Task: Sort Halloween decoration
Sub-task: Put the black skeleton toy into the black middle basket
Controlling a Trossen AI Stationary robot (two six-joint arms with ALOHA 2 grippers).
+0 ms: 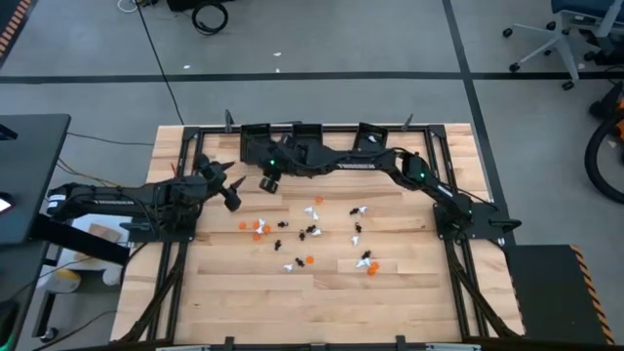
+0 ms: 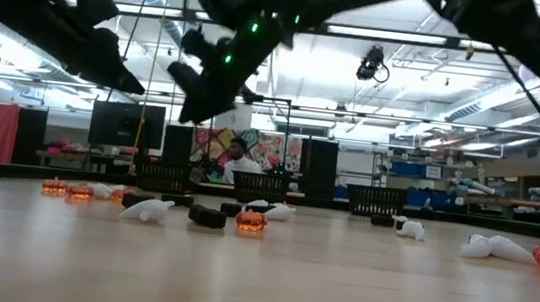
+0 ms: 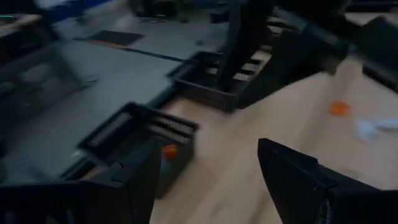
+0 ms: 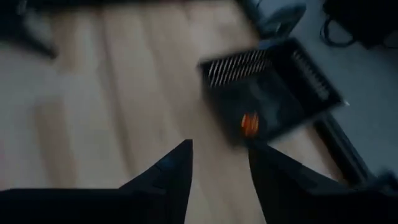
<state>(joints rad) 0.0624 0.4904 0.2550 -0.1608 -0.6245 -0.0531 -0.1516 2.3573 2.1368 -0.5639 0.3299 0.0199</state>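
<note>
Orange, black and white trinkets (image 1: 310,232); black, seemingly slatted bin (image 4: 270,93).

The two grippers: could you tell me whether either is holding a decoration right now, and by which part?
Neither holds anything. The left gripper shows open fingers with only table between them. The right gripper near the far bins also has an empty gap; an orange trinket lies in the bin beyond.

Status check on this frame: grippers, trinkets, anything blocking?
Left gripper open, empty, at table's left. Right gripper open, empty, before a black bin holding one orange trinket. Remaining trinkets scattered mid-table. Right arm partly blocking the view of the far bins.
</note>
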